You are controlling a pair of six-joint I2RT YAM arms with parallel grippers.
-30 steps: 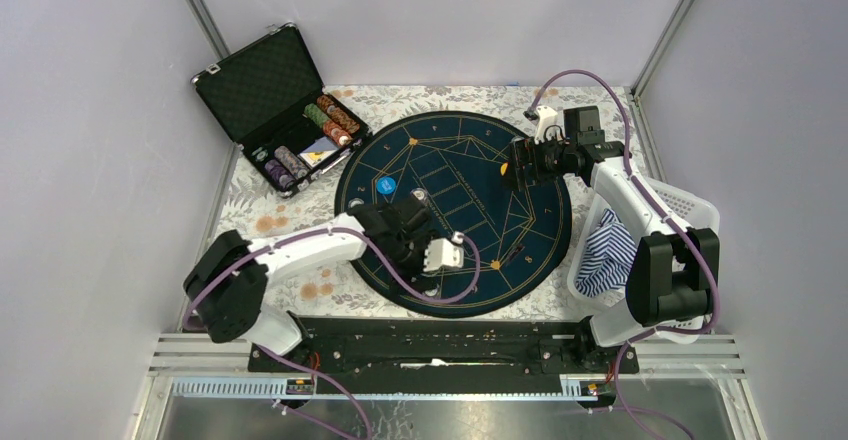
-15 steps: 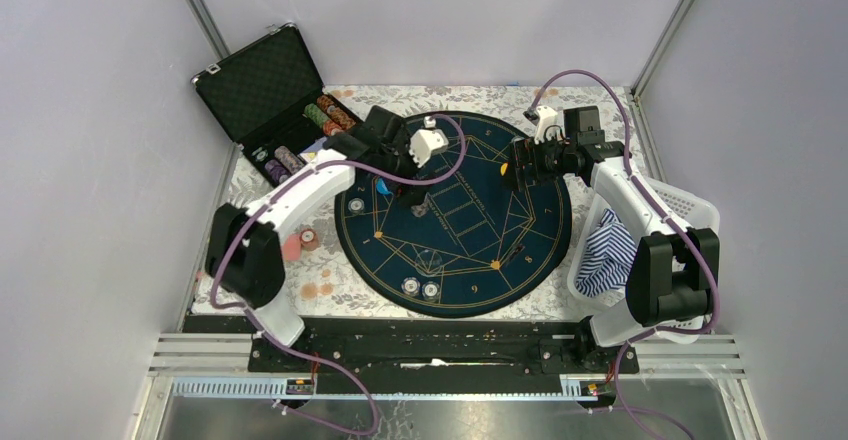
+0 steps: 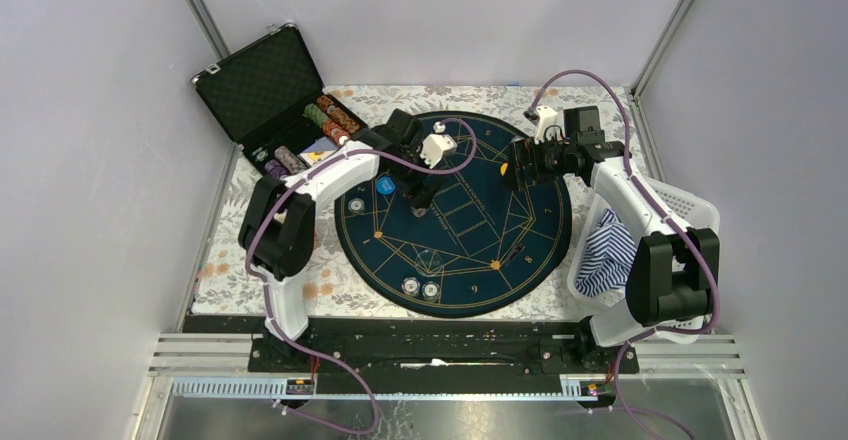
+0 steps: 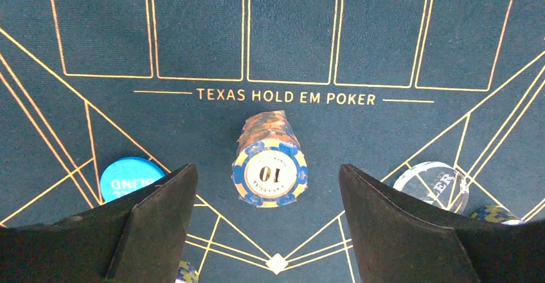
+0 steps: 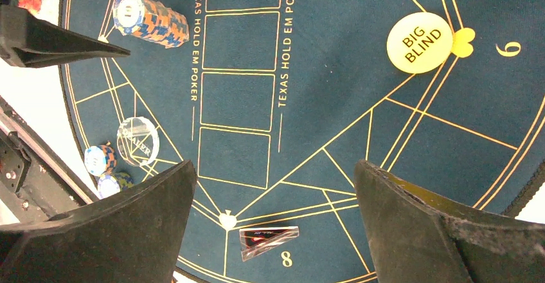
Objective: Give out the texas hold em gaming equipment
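A short stack of orange and blue poker chips (image 4: 270, 167) stands upright on the round blue mat (image 3: 520, 250), its "10" face toward the left wrist camera. My left gripper (image 4: 265, 190) is open and straddles it without touching. A blue blind disc (image 4: 128, 179) lies left of it and a clear dealer button (image 4: 429, 181) right. My right gripper (image 5: 275, 173) is open above the mat's far right, well beyond a clear wedge (image 5: 268, 241) by the "8". A yellow big blind disc (image 5: 420, 42) lies ahead of it. Two chips (image 3: 420, 287) sit at the mat's near edge.
An open black case (image 3: 262, 85) with rows of chips (image 3: 330, 120) stands at the back left. A white basket (image 3: 690, 200) holding a striped cloth (image 3: 605, 250) is on the right. One chip (image 3: 357, 204) lies at the mat's left rim.
My left arm has swung from the mat's near edge to its far left part, uncovering two chips at the near edge. The right arm has not moved.
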